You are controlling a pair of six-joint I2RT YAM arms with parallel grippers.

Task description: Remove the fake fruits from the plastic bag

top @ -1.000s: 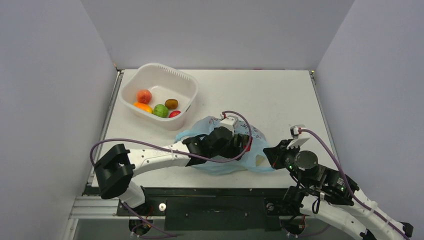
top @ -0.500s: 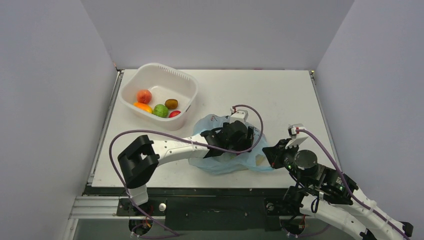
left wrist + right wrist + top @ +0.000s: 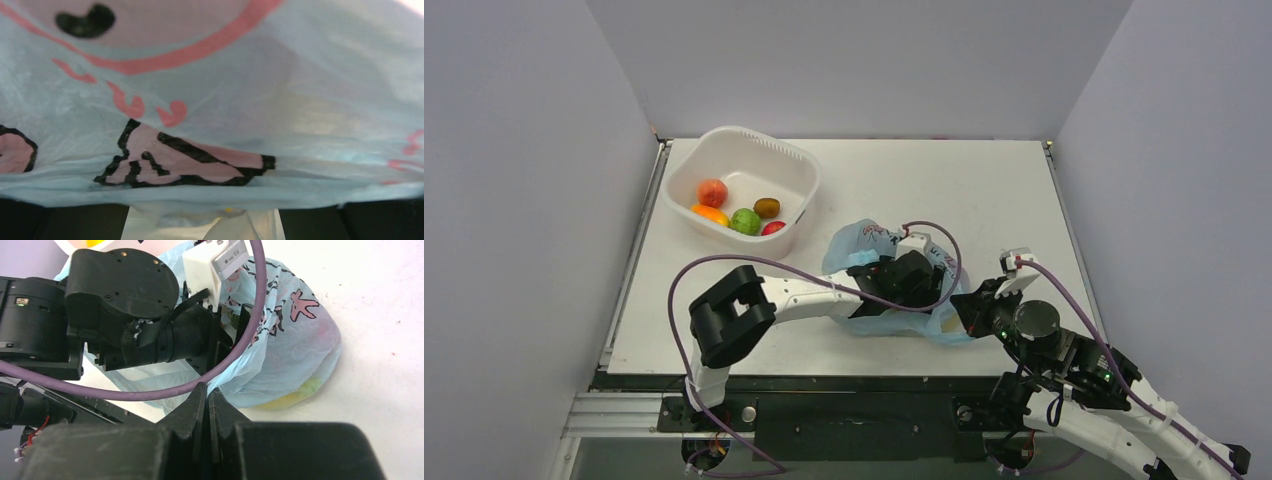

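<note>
Crumpled light-blue plastic bag [image 3: 861, 243] encloses yellow fruit [image 3: 294, 396].

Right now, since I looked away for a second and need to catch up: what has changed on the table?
The left hand pushed rightward, deeper into the plastic bag, with its arm swinging along. The bag's left side bunched up and drew right with it. The right hand stayed shut on the bag's near edge, and the white tub did not move.
</note>
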